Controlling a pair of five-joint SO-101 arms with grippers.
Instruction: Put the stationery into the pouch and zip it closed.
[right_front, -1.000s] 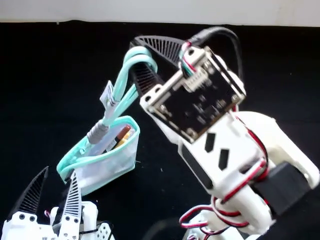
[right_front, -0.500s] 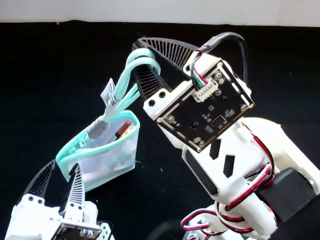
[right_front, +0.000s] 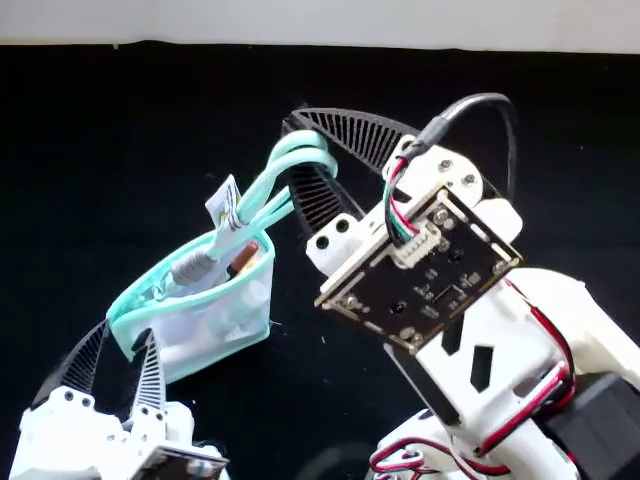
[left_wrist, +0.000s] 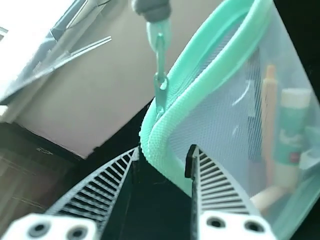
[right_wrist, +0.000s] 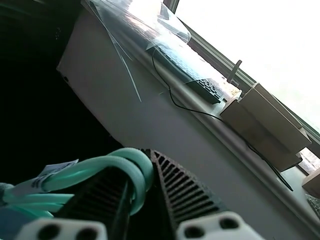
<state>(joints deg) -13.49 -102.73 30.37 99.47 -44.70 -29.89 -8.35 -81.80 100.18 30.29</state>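
So the pouch (right_front: 200, 325), soft see-through mesh with a fat mint zip edge, sits low and to the left over the black table (right_front: 100, 150), mouth open, stationery (right_front: 243, 258) standing inside, grey zip pull (right_front: 190, 268) dangling at the rim; can't tell if its bottom touches the tabletop. The right gripper (right_front: 295, 150) has its ribbed black fingers clamped tight on the pouch's looped mint strap (right_front: 285, 170) up top, while the left gripper (right_front: 127, 332) is spread, straddling the pouch's lower corner without visibly squeezing it. Plenty of bare black table all around, pale wall (right_front: 300, 20) along the far edge.
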